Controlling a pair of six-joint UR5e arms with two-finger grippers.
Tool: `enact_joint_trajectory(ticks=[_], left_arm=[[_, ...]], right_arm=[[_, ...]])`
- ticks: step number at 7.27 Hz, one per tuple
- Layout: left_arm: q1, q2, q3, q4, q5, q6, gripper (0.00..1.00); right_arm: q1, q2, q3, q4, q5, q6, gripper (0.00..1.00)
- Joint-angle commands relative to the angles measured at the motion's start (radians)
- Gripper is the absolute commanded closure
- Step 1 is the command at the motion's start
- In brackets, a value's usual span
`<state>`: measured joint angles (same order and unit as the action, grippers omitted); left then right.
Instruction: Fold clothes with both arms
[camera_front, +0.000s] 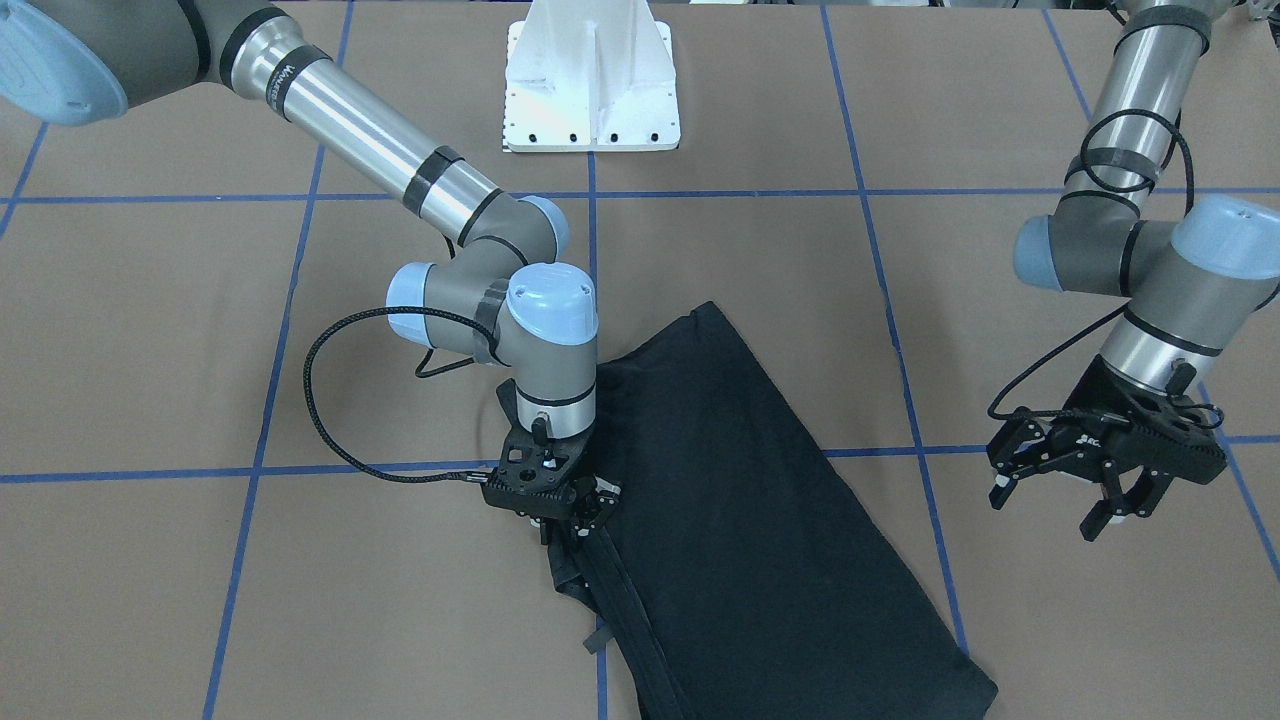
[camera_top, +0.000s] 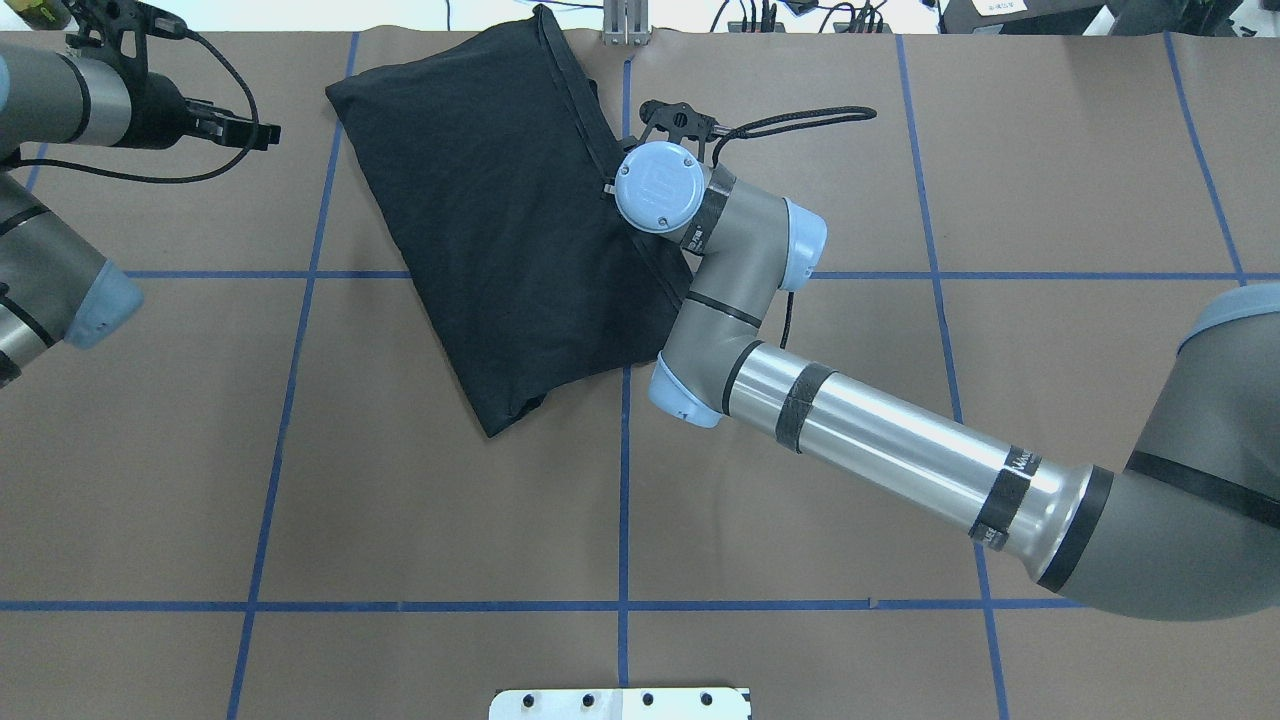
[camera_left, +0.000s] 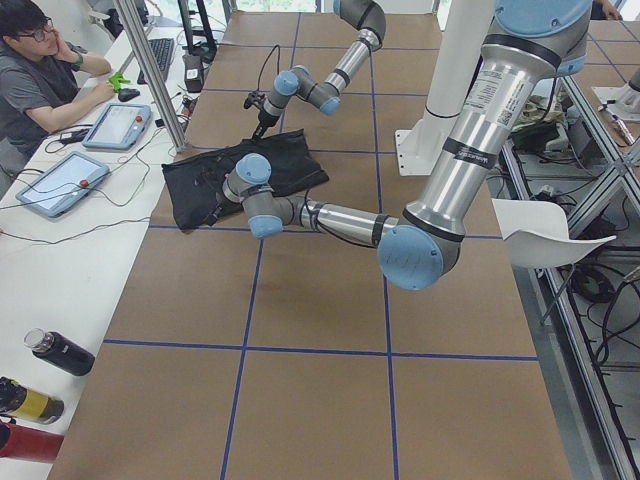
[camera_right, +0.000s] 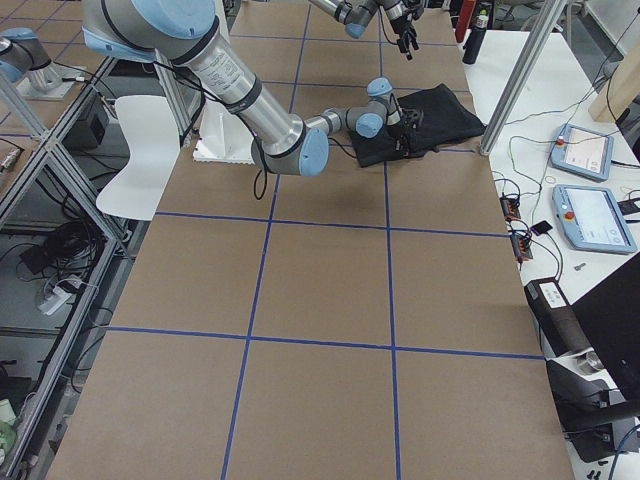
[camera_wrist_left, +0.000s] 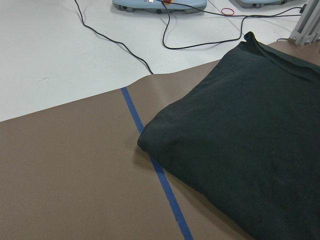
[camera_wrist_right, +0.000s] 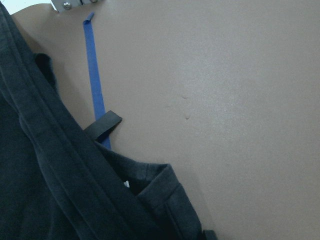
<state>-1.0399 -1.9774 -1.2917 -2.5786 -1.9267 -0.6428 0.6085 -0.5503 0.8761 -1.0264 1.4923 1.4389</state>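
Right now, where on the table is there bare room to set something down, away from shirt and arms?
Bare table lies between the pedestal and the T-shirt, left of the right arm, and beyond that arm toward the far right corner. Crowded: the shirt's edge under the right gripper; the far left, where the left gripper hangs open.

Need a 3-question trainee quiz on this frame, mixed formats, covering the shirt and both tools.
1. True or false: the left tool is gripping the T-shirt.
2. Which tool is down at the shirt's hemmed edge? A) left tool B) right tool
3. Fill in: the folded shirt shows only plain ___ fabric.
Key: 1 false, it hangs open away from the cloth. 2 B. 3 black.
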Motion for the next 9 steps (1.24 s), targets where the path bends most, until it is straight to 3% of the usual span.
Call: enact_joint_trajectory(ticks=[1, 3, 7, 9], left_arm=[[0.0, 0.0, 0.0, 0.0, 0.0, 0.0, 0.0], [0.001, -0.001, 0.0, 0.0, 0.0, 0.0, 0.0], [0.003, -0.001, -0.003, 0.0, -0.002, 0.0, 0.0], [0.003, -0.001, -0.003, 0.0, -0.002, 0.0, 0.0]], right_arm=[[0.0, 0.006, 0.003, 0.0, -0.003, 0.0, 1.0], [-0.001, 0.004, 0.045, -0.003, 0.005, 0.003, 1.0], [-0.111, -0.238, 0.513, -0.162, -0.006, 0.021, 1.0], [-0.16, -0.406, 0.708, -0.165, -0.036, 0.028, 1.0]])
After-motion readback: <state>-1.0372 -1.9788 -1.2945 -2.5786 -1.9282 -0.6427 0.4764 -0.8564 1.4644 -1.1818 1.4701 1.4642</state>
